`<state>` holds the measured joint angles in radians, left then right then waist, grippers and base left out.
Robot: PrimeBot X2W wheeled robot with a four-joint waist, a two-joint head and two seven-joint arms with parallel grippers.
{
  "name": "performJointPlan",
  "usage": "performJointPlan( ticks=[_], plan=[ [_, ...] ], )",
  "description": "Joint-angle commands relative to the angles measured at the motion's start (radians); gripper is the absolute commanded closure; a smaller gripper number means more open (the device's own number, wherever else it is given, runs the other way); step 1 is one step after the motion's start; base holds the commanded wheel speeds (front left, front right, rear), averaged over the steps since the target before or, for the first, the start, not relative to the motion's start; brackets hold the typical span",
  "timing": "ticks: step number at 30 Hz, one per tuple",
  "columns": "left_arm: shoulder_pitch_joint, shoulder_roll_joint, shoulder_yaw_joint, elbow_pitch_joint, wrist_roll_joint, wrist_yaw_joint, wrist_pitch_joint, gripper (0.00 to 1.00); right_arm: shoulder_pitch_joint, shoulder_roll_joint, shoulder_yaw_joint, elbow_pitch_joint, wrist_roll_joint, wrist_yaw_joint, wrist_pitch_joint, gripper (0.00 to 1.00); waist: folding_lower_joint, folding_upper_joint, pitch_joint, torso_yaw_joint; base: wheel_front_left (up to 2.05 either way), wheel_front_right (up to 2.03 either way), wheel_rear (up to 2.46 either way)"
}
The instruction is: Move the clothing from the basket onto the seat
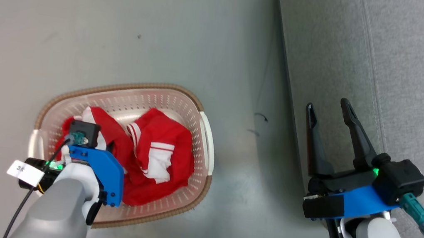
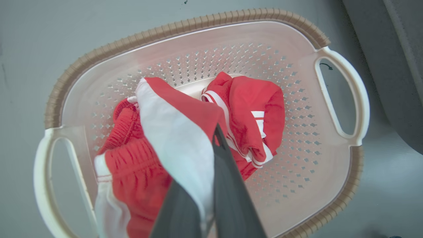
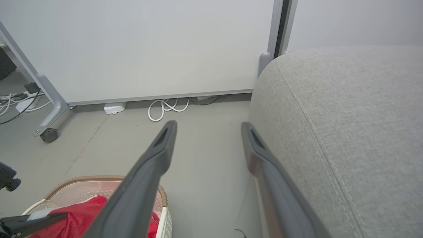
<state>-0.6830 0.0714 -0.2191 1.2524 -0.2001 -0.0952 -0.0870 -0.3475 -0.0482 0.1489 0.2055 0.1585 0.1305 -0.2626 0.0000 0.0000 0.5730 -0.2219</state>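
The sofa (image 1: 411,81) takes up the right side of the head view, its grey cushion bare as far as the frame reaches; much of it is cut off. The floor (image 1: 126,18) lies between it and the basket (image 1: 124,87), which sits near the sofa but apart from it.

The clothing (image 1: 165,150) is all inside the basket: two red pieces with white trim, crumpled side by side. So none of the job is finished. Both pieces have to be lifted out and carried across to the sofa.

The first pick looks to be under way. The left gripper (image 2: 208,155) reaches down into the basket and is clamped on a fold of the nearer piece, a white panel with red edging pinched between its fingers. The right gripper (image 1: 327,105) hangs at the sofa's edge, fingers spread wide and holding nothing.

From the head, the left wrist covers its own fingers. In the left wrist view, cloth drapes over one fingertip. No number print is visible, so I cannot tell which piece is the jersey.
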Motion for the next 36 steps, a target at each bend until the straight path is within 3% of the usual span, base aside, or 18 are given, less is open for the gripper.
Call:
performJointPlan(
  ticks=[1,10,19,36],
  plan=[
    [0.012,-0.007,-0.01,-0.001,-0.005,-0.01,-0.015,1.0,0.019,-0.004,-0.008,0.01,-0.012,0.0,-0.003,0.0,0.0,0.0,-0.086,0.042,0.0,0.0,0.0],
    [0.048,-0.021,-0.077,-0.034,-0.058,-0.036,-0.043,1.0,0.066,-0.004,-0.01,0.052,-0.029,0.0,-0.003,0.0,0.0,0.0,-0.255,0.1,0.0,0.0,0.0],
    [0.116,-0.021,-0.292,-0.235,-0.239,-0.035,0.007,1.0,0.145,-0.004,0.012,0.097,-0.021,0.0,-0.003,0.0,0.0,0.0,-0.409,0.129,0.0,0.0,0.0],
    [0.036,-0.021,-0.538,-0.523,-0.423,-0.036,0.014,1.0,0.205,-0.004,0.053,0.132,-0.026,0.0,0.008,0.0,0.0,0.0,-0.541,0.137,0.0,0.0,0.0]
  ],
)
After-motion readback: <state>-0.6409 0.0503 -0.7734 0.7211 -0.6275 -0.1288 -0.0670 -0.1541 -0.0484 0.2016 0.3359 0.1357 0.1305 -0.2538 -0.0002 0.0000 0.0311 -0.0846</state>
